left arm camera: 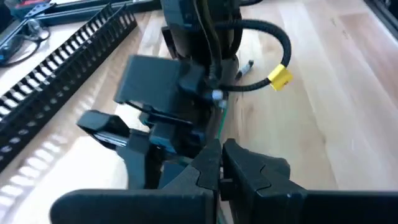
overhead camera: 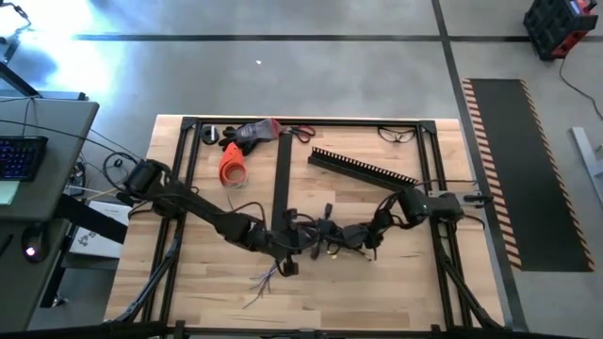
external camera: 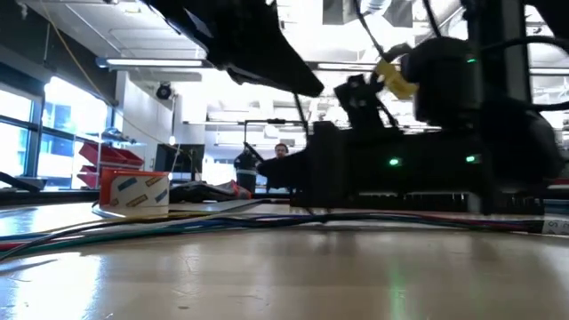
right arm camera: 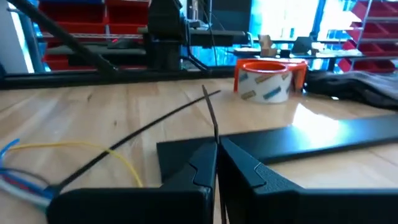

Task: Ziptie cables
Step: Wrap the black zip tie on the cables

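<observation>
1. Both my arms meet over the middle of the surface (overhead camera: 377, 273); my left end effector (overhead camera: 283, 243) sits just left of centre, my right end effector (overhead camera: 369, 237) just right of it

2. Left end effector: fingers pressed together; its wrist view hints at a thin greenish strand at the tips, but I cannot tell whether it is pinched

3. Right end effector: fingers together, clamped on a thin dark strand (right arm camera: 210, 112) that stands up from the tips; ziptie or wire, I cannot tell which

4. The cables (overhead camera: 264, 278) lie on the surface near the front edge, just below my left end effector, free ends splayed; the low view shows them strung along the surface between both arms

5. Judgement: bundling is underway but not finished. No closed loop shows around the bunch, and the ends are loose

6. Left to do, as I read it: wrap the tie round, thread its tail, cinch it

7. Tape roll (right arm camera: 268, 79) and slotted channel (overhead camera: 363, 168) lie farther back, apart from the work; the flat black strip runs from the back toward the cables
</observation>
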